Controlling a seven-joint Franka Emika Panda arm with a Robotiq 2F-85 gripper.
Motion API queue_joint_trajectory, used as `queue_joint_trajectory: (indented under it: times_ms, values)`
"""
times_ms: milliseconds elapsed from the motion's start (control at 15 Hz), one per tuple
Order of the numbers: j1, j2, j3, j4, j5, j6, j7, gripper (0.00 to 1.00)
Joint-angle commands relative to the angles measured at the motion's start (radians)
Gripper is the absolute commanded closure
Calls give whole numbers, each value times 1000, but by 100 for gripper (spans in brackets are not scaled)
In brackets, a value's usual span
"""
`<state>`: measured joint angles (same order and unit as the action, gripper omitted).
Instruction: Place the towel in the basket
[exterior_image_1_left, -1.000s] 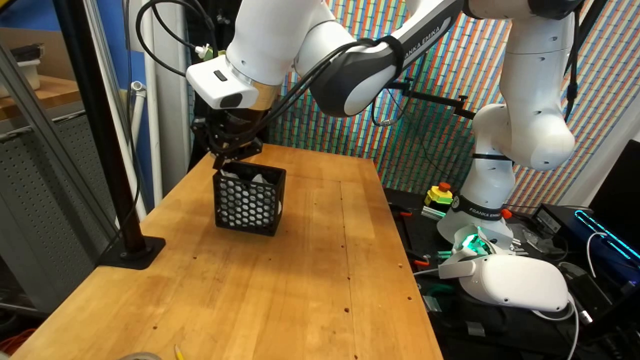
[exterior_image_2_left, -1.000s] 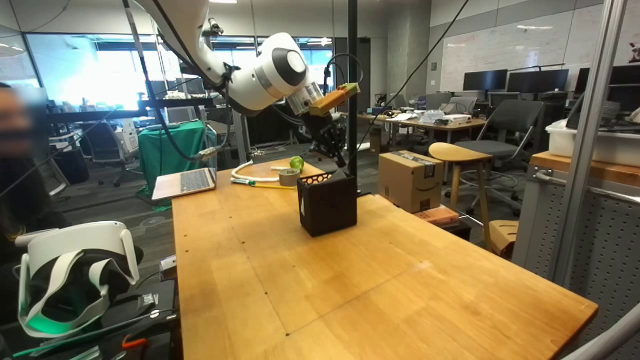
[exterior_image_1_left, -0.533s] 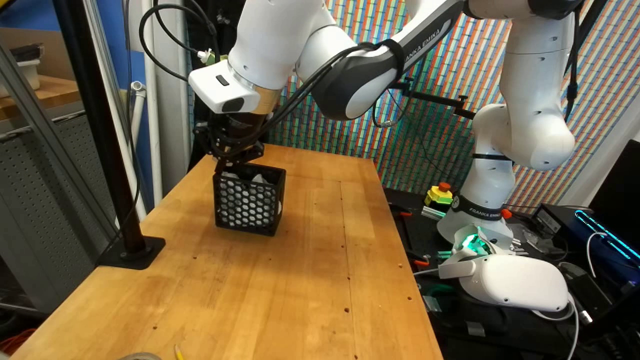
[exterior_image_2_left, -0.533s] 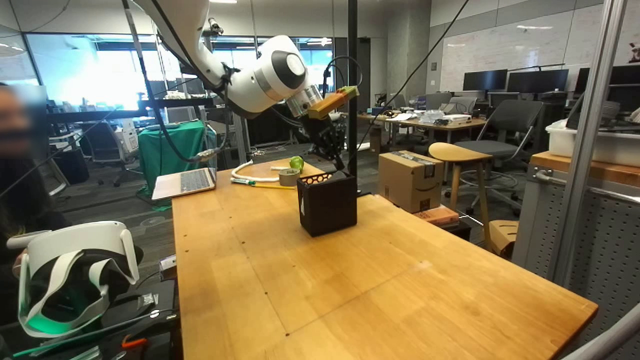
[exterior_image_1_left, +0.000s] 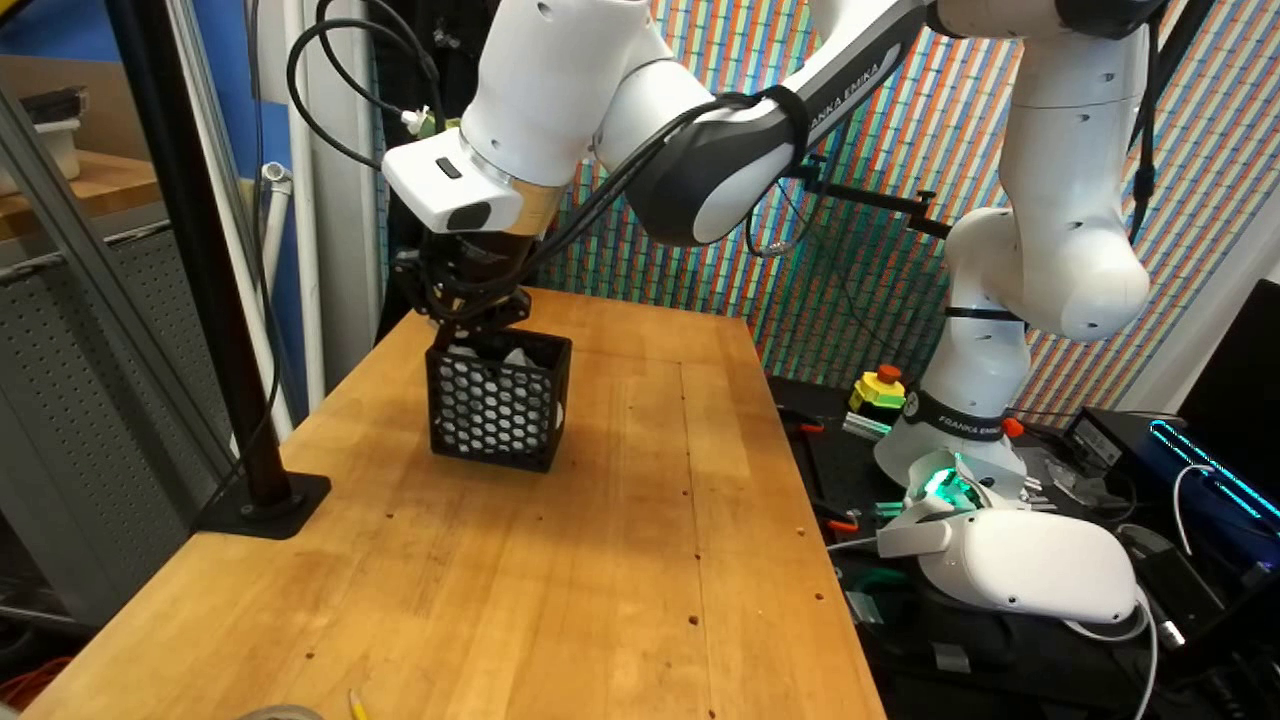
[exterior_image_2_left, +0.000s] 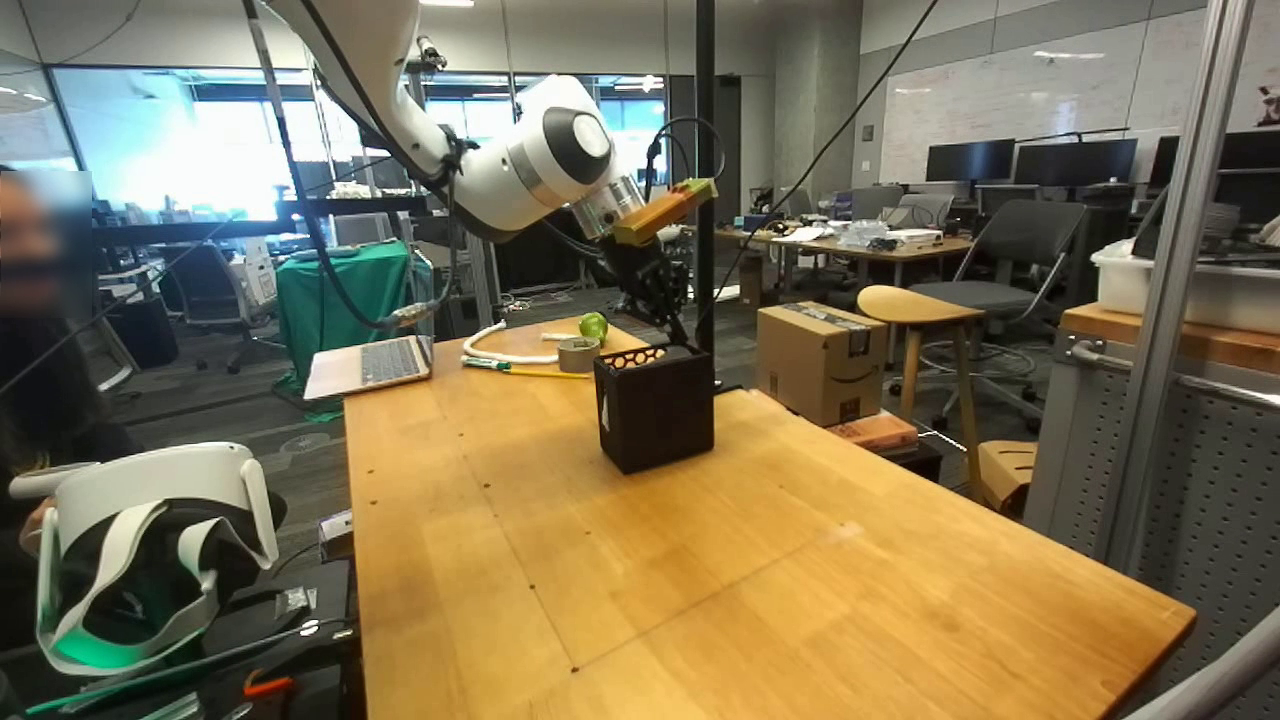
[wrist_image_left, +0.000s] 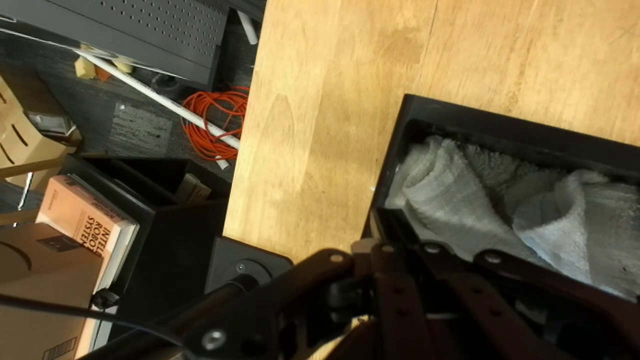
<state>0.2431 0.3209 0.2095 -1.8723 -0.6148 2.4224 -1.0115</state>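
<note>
At the left of the wooden table, locate the black post, cut off at the top in an exterior view. Near side, next: tape roll, mostly cut off. Continue right and far to the gripper: jaws pressed together, tips down at the left rim of the basket. Inside the basket, see the towel, crumpled; partly masked by mesh in an exterior view, partly hidden under the gripper and cut off at right in the wrist view. Contact between tips and towel: not discernible. Farther right, note the robot arm, cut off at the top.
</note>
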Motion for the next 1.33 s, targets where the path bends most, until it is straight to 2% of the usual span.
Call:
queue_joint_trajectory:
  times_ms: [0,467,1267]
  values:
    - [-9,-26,1,-28,13,26,7,95]
    - [-12,-31,3,-47,24,24,10,95]
    - [-24,9,8,-45,116,11,-34,95]
